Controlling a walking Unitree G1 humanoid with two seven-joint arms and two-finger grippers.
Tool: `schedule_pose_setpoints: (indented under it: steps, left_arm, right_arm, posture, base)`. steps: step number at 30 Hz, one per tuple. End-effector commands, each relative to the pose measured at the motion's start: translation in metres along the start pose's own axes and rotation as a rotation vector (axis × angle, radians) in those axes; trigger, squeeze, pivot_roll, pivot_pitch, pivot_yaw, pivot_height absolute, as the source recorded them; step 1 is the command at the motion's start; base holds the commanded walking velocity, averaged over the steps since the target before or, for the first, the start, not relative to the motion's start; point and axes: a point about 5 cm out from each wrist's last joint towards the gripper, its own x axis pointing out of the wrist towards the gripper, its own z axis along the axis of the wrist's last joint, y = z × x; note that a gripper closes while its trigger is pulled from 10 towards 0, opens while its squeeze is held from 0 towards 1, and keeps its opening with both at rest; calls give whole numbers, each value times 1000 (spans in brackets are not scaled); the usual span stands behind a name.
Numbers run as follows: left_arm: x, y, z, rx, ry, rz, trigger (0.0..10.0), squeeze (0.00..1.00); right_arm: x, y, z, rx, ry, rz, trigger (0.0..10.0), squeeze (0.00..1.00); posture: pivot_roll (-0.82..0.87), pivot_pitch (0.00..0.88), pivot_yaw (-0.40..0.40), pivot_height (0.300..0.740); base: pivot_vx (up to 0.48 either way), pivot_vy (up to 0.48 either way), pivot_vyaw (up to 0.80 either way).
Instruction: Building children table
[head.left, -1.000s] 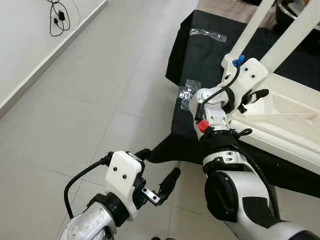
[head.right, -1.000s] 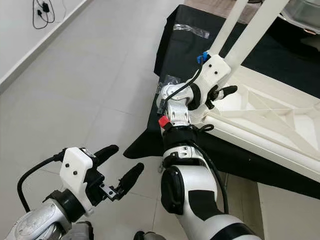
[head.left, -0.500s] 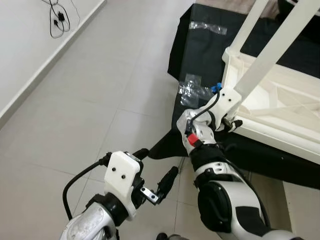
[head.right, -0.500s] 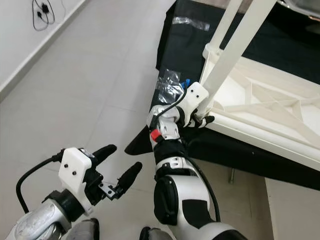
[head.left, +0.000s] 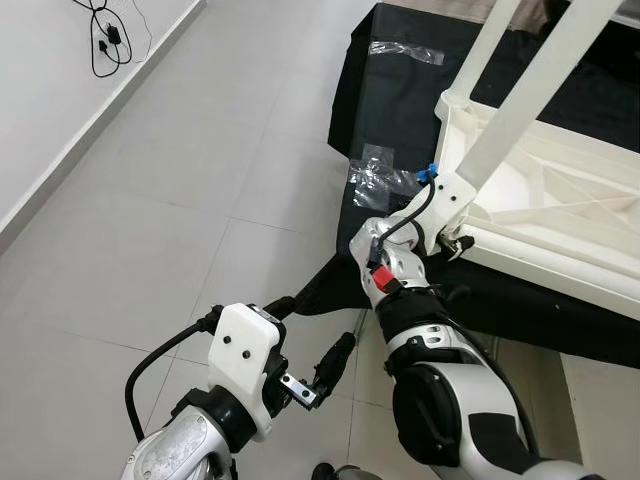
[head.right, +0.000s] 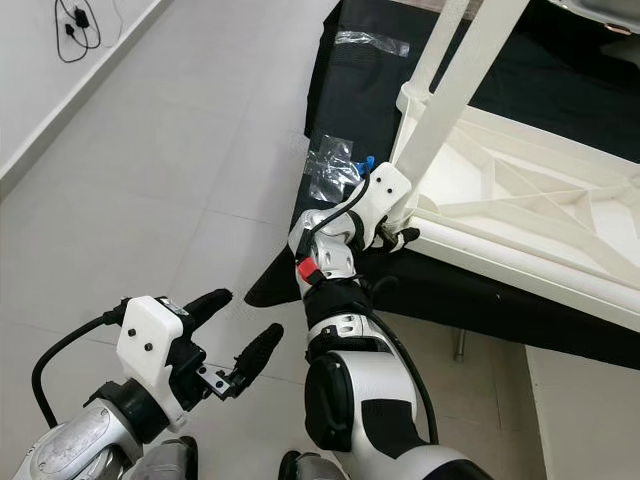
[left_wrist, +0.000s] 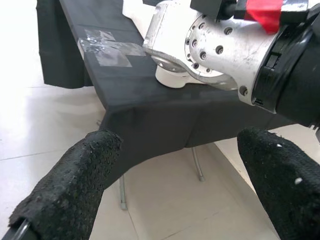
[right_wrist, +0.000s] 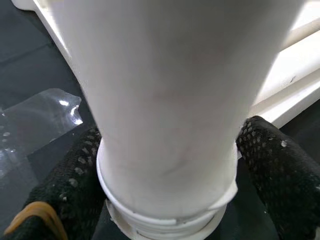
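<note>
Left eye view: I am reaching my right claw (head.left: 452, 238) to the base of a white table leg (head.left: 520, 100), where it meets the near corner of the upturned white children's table (head.left: 560, 215). The table is lying underside up on a black cloth (head.left: 400, 110) spread over a low stand. My left claw (head.left: 318, 345) is hovering high over the grey tiled floor (head.left: 180, 190), fingers parted, holding nothing.

Right eye view: 2 legs are standing up from the near corner region. Crinkled clear tape is stuck on the cloth just beside my right wrist.

Left wrist view: I am seeing both pebbled black fingertips (left_wrist: 75, 185) spread wide apart, with the cloth's hanging edge and thin metal supports beyond.

Right wrist view: my 2 fingers (right_wrist: 272, 165) are flanking the smooth, round, tapering leg (right_wrist: 165, 100) at its ribbed collar. They are sitting close on either side, but I cannot tell whether they are pressing on it.

Judgement: to seat this leg well, I should be gripping squarely near the collar, keeping the leg upright in its socket, and turning without skewing the thread.
</note>
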Motion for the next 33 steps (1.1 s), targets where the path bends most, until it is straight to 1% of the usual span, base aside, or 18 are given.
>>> schedule_pose_setpoints:
  steps: [1,5,7,10,13,15,19,22,24,26,27,31,32,33]
  left_arm:
    - [0,-1,-5,2,23,-2,10000,0]
    - [0,1,-5,5,22,2,10000,0]
    - [1,1,-6,5,22,3,10000,0]
    - [1,1,-6,6,21,2,10000,0]
    - [2,2,-6,13,20,3,10000,0]
    - [2,2,-6,14,20,4,10000,0]
    - [2,3,-7,12,19,7,10000,0]
    - [2,3,-7,13,19,8,10000,0]
    - [3,4,-7,14,17,9,10000,0]
    - [3,4,-7,14,17,9,10000,0]
    - [3,4,-7,16,17,10,10000,0]
    - [2,4,-7,16,17,10,10000,0]
    - [2,5,-8,16,17,12,10000,0]
    - [2,5,-8,15,17,13,10000,0]
  right_arm:
    - [1,-7,-16,-25,58,-2,10000,0]
    - [-4,-7,-14,-36,42,28,10000,0]
    - [-9,-6,-14,-28,47,77,10000,0]
    - [-11,-6,-15,-29,54,95,10000,0]
    - [-16,-11,-17,-65,61,141,10000,0]
    - [-17,-12,-18,-72,63,150,10000,0]
    - [-23,-16,-26,-95,98,216,10000,0]
    - [-25,-17,-27,-102,104,229,10000,0]
    - [-29,-19,-30,-113,120,256,10000,0]
    - [-31,-19,-32,-114,132,267,10000,0]
    - [-36,-21,-34,-118,154,297,10000,0]
    - [-38,-21,-34,-118,164,310,10000,0]
    - [-43,-21,-35,-115,183,338,10000,0]
    - [-44,-22,-35,-116,189,345,10000,0]
  posture:
    - [144,212,-128,740]
    - [142,210,-125,740]
    - [139,208,-123,740]
    - [139,206,-124,740]
    - [137,204,-124,740]
    - [137,204,-124,740]
    - [135,203,-124,740]
    - [135,203,-124,740]
    - [135,199,-124,740]
    - [135,199,-124,740]
    - [135,198,-124,740]
    - [135,198,-124,740]
    - [134,199,-125,740]
    - [134,199,-125,740]
  base:
    - [0,0,0]
    - [0,0,0]
    - [0,0,0]
    - [0,0,0]
    - [0,0,0]
    - [0,0,0]
    - [0,0,0]
    - [0,0,0]
    - [0,0,0]
    - [0,0,0]
    - [0,0,0]
    - [0,0,0]
    - [0,0,0]
    - [0,0,0]
